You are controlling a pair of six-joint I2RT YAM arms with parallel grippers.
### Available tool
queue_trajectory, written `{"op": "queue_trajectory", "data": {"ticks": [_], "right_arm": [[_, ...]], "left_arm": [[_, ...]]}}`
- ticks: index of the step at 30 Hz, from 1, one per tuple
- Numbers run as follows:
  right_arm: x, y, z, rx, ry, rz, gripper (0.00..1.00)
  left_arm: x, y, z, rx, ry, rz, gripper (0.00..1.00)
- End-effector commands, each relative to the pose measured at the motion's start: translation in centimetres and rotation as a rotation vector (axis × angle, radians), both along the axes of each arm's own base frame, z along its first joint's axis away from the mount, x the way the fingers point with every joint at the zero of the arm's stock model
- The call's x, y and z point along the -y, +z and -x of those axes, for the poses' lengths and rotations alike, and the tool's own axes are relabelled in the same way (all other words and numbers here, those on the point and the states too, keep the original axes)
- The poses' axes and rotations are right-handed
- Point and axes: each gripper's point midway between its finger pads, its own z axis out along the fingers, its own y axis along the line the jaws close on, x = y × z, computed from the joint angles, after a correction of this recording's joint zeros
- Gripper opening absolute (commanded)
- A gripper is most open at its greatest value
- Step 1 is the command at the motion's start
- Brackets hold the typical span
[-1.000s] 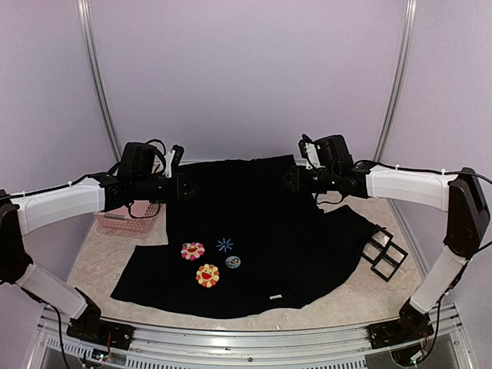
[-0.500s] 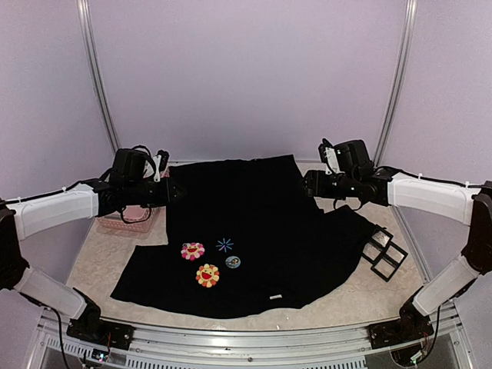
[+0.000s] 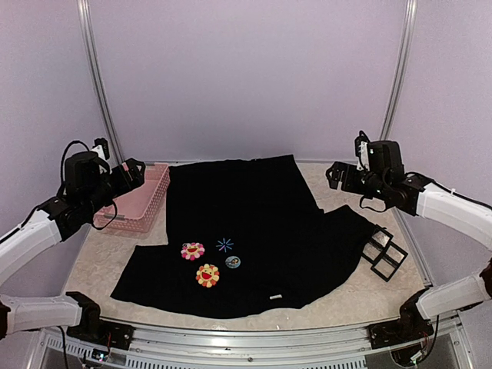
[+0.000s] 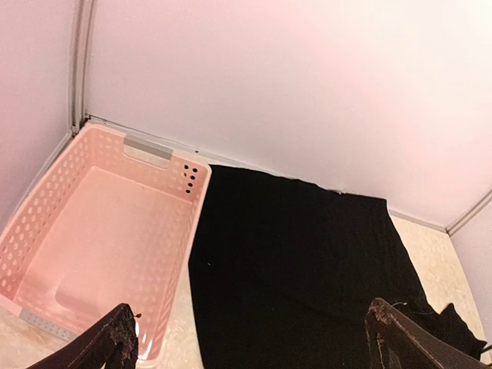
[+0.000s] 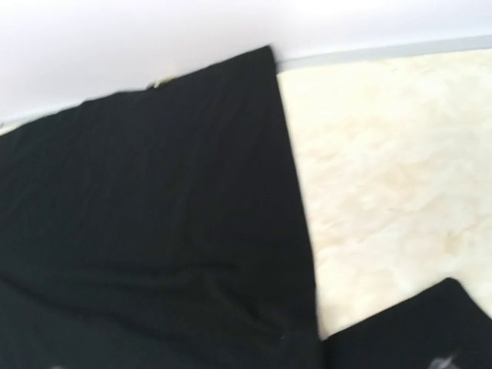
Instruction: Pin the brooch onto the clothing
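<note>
Clothing (image 3: 261, 207) spread flat across table (image 3: 91, 257).
Pink basket (image 3: 146, 201) beside its far-left edge; left gripper (image 4: 255, 340) raised there, wide open, empty; right gripper (image 3: 339, 174) raised far right, wide open; brooch (image 3: 232, 262) on clothing, just beside orange flower (image 3: 207, 275).

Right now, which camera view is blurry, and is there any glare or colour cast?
Right wrist view: soft and smeared, the shirt edge fuzzy, the wall above it washed out white. Left wrist view: sharp on the basket, with a pink tint at left. Top view: evenly lit, brooch clear, shirt folds lost in black.
</note>
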Motion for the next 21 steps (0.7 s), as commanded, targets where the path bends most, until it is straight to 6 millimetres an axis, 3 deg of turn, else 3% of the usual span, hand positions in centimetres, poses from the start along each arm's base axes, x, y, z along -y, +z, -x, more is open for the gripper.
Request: {"op": "queue_trajectory", "data": {"ticks": [1, 12, 17, 21], "right_arm": [[1.6, 0.7, 0.5, 0.024, -0.037, 0.015, 0.99], [0.9, 3.2, 1.2, 0.062, 0.04, 0.035, 1.0], [2.4, 3.4, 1.5, 0.101, -0.021, 0.063, 1.0], [3.1, 3.4, 1.8, 0.119, -0.044, 0.079, 1.0]], "left_arm": [[-2.7, -0.2, 0.5, 0.011, 0.1, -0.013, 0.99], [-3.7, 0.5, 0.7, 0.026, 0.128, -0.012, 0.99], [-5.4, 0.4, 0.7, 0.029, 0.168, -0.027, 0.99], [-7.4, -0.9, 0.6, -0.003, 0.218, -0.03, 0.99]]}}
